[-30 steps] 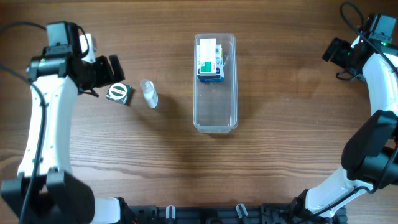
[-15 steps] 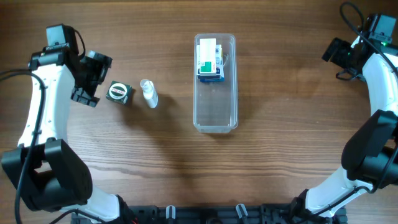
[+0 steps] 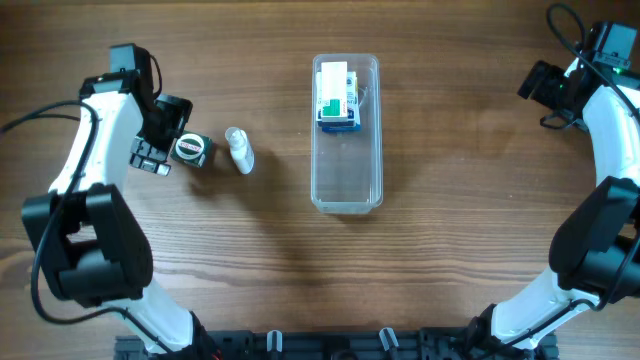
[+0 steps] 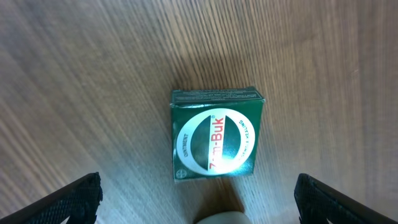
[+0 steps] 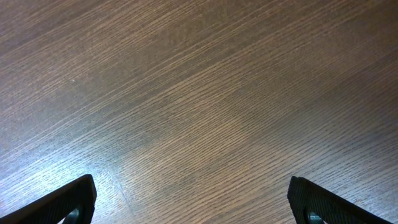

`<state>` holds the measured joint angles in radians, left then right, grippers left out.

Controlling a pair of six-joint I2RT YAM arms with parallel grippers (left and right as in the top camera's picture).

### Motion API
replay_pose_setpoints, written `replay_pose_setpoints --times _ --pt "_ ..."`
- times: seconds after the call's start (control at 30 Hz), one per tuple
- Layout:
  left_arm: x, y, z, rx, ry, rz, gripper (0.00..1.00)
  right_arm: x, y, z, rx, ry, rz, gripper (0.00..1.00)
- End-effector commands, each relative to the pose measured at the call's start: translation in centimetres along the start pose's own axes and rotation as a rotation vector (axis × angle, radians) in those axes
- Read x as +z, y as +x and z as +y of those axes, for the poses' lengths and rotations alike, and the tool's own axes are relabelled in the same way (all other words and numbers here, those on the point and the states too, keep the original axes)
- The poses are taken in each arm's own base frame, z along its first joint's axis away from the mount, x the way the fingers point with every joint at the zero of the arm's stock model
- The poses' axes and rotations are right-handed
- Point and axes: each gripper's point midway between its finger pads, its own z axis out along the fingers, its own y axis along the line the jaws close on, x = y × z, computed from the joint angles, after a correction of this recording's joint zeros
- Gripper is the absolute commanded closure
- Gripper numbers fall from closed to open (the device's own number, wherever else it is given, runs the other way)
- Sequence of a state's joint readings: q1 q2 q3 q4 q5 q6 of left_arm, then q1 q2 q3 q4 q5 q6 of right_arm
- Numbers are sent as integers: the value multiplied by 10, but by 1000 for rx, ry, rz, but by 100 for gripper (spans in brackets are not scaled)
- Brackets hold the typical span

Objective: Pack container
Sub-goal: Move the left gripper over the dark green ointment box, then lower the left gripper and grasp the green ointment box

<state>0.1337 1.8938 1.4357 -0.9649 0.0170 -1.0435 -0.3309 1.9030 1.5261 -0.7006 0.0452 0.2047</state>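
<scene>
The clear plastic container [image 3: 347, 180] lies lengthwise at the table's middle, with a white, green and blue printed box [image 3: 336, 98] in its far end. A small green box with a white oval label [image 3: 191, 149] sits on the table left of it; it also shows in the left wrist view [image 4: 214, 135]. A small white bottle [image 3: 239, 150] lies just right of the green box. My left gripper [image 3: 160, 138] is open above the green box, fingers [image 4: 198, 199] spread wide. My right gripper [image 3: 545, 88] is open over bare wood at far right, also open in the right wrist view [image 5: 193, 199].
The wooden tabletop [image 3: 470, 200] spans the whole view. A black rail runs along the near edge [image 3: 330, 345]. A pale rounded thing [image 4: 222, 218] shows at the bottom of the left wrist view.
My left arm has swung and turned, bringing its gripper down above the green box. The box has not moved. The right arm has not moved.
</scene>
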Motion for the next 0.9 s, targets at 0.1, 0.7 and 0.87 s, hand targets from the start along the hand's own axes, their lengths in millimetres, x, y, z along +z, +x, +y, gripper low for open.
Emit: replay_pose_setpoints --times 0.1,0.7,0.87 --pt "26 4 -9 55 -8 20 0 7 4 -2 12 7 16 0" --pt "57 1 1 29 -84 14 0 7 4 -2 12 7 16 0" --pt "61 2 5 29 -104 21 0 7 4 -2 12 7 16 0"
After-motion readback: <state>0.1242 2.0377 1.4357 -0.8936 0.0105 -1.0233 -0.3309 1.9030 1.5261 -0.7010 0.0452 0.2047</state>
